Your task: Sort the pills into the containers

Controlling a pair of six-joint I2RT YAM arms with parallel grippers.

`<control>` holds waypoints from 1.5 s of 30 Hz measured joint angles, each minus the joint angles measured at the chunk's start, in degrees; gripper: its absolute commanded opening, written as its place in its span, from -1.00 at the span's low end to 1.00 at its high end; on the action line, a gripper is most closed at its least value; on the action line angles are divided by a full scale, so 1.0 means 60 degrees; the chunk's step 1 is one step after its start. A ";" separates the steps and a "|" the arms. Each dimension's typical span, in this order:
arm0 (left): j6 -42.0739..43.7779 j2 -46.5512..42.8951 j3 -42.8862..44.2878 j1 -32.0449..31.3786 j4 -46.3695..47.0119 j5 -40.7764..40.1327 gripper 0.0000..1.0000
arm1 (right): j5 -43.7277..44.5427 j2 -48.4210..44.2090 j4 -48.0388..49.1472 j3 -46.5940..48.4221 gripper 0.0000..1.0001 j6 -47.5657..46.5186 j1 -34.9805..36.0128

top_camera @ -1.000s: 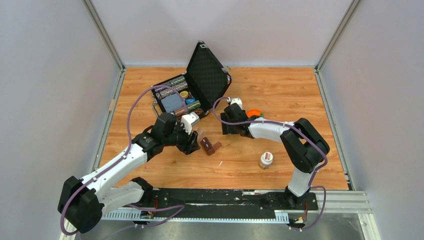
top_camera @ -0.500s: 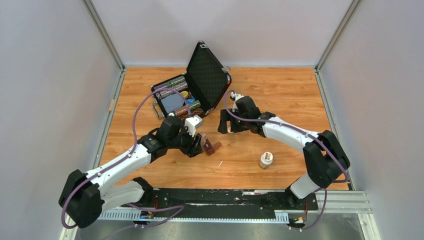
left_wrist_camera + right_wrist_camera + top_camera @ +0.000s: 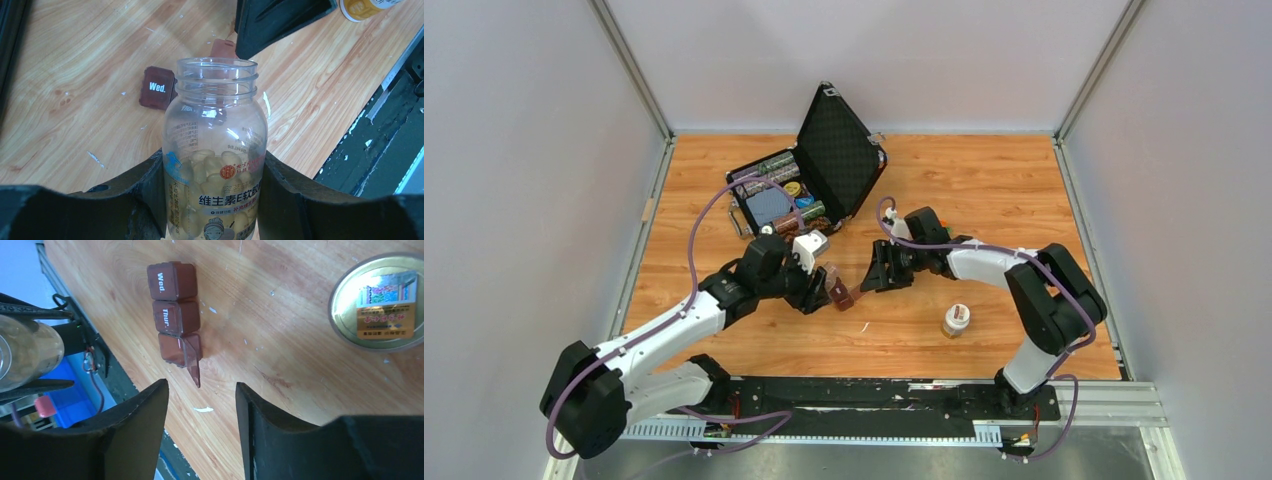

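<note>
The containers (image 3: 174, 314) are a dark brown strip of three joined compartments lying on the wooden table. Lids marked "Wed." and "Thur." are shut; the third compartment's lid (image 3: 192, 362) stands open. The strip also shows in the top view (image 3: 843, 294) and the left wrist view (image 3: 157, 87). My left gripper (image 3: 814, 286) is shut on a clear, uncapped pill bottle (image 3: 215, 150) holding pale yellow softgel pills, just left of the strip. My right gripper (image 3: 200, 387) is open and empty, hovering just beside the open compartment, and in the top view (image 3: 874, 277) it is right of the strip.
A small bottle with a white lid (image 3: 956, 320) stands right of the strip. An open black hard case (image 3: 809, 180) with items inside sits at the back. The table's front rail (image 3: 874, 395) is near.
My right gripper has swung from near the black case down toward the containers. My left gripper with the bottle has barely moved.
</note>
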 measured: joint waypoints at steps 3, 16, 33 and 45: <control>0.0000 -0.0033 -0.0029 0.0000 0.0066 -0.0022 -1.00 | -0.0470 0.0193 0.0379 -0.0069 -0.10 0.0153 -0.0098; 0.0102 -0.0040 -0.0025 0.0000 0.0047 -0.0084 -1.00 | -0.0940 0.1020 0.1665 -0.0095 -0.49 0.0765 -0.0102; 0.0310 0.0353 0.0015 0.0000 0.0051 0.0098 -1.00 | -0.1067 0.0812 0.1585 -0.0124 -0.93 0.1151 -0.0244; 0.0368 0.0754 0.0175 -0.0007 0.0124 0.0138 -1.00 | -0.0627 -0.1173 -0.0084 -0.0331 -0.86 0.0186 -0.0896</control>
